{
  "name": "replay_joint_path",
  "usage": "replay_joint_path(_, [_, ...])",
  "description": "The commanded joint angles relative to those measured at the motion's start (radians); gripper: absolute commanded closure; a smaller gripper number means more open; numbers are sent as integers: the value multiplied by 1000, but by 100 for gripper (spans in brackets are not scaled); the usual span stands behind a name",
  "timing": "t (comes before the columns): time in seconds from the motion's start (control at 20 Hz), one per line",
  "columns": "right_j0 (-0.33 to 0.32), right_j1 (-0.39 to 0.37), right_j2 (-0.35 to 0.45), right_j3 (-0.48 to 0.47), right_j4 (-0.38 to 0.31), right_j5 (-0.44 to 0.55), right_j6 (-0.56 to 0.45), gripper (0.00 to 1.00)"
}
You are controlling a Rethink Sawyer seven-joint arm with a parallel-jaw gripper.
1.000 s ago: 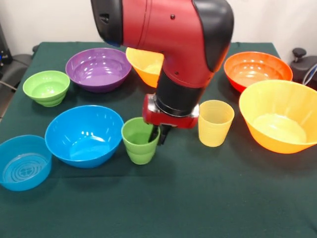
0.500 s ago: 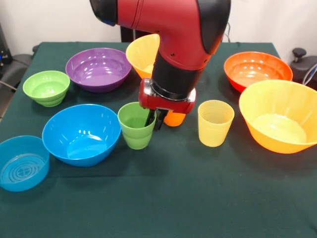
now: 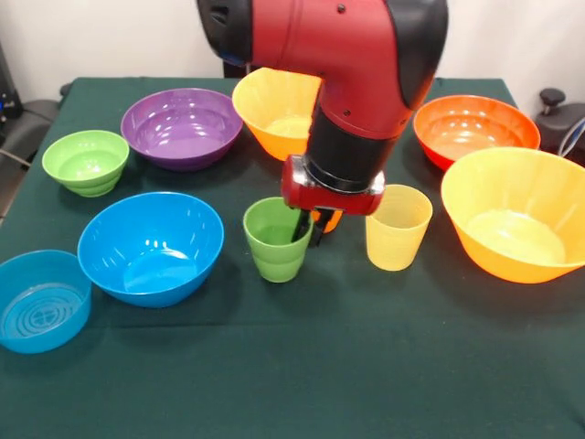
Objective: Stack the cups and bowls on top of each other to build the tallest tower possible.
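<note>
Pinched rim wall of small green ribbed plastic cup point(image 3: 277, 240) between gripper point(image 3: 309, 230) fingers, one inside, one outside | stood upright mid-bench, beside medium glossy blue plastic bowl point(image 3: 151, 247) | judged light, stiff, slippery; rim the sensible hold | cups and bowls all seen empty, none stacked.

one front camera looks down across the table point(image 3: 384, 366) from fairly near, facing the arm point(image 3: 356, 82).

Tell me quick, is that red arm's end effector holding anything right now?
End effector: closed on the rim of the green cup, one finger inside the cup and one outside.
</note>
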Motion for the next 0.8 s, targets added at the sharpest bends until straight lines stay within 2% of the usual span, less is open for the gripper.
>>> replay_joint_path(0.05, [19, 101, 64, -40, 23, -73, 132, 100])
replay_joint_path(0.25, [12, 131, 69, -93, 24, -62, 100, 100])
replay_joint_path(0.55, [7, 110, 63, -68, 21, -49, 84, 100])
replay_joint_path(0.8, [0, 113, 39, -32, -11, -108, 89, 100])
